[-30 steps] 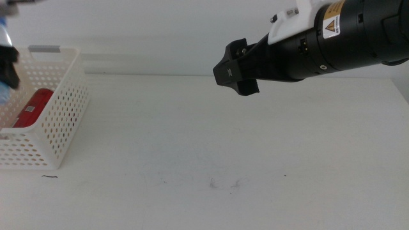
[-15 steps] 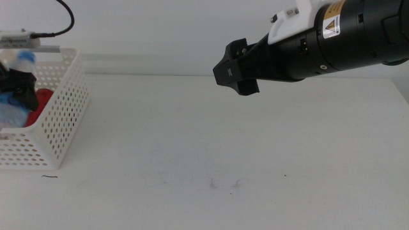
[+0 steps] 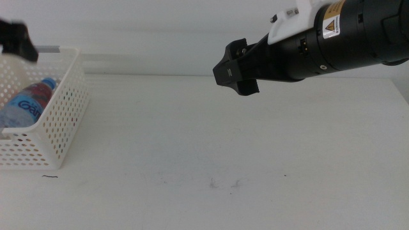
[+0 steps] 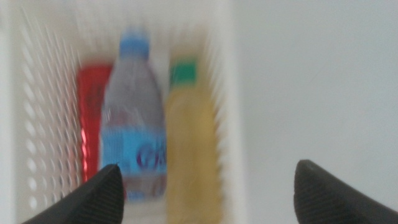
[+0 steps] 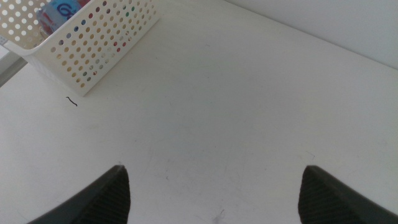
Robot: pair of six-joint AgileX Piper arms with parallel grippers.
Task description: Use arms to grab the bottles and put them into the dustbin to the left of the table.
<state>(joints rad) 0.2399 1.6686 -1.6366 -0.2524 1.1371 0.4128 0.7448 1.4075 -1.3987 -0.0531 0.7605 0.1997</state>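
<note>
The white perforated dustbin stands at the table's left edge. Inside it lie a clear water bottle with a blue cap, a yellow juice bottle and a red can, side by side. In the middle view the water bottle shows over the rim. My left gripper hangs open and empty above the dustbin; its black tip shows at the upper left. My right gripper hovers high over the table's middle, open and empty.
The white table carries a few small dark scuff marks near the front. The dustbin shows in the right wrist view with a short dark mark beside it.
The left gripper let go of the water bottle, which now lies in the dustbin, and rose up and away. The right arm stayed still.
</note>
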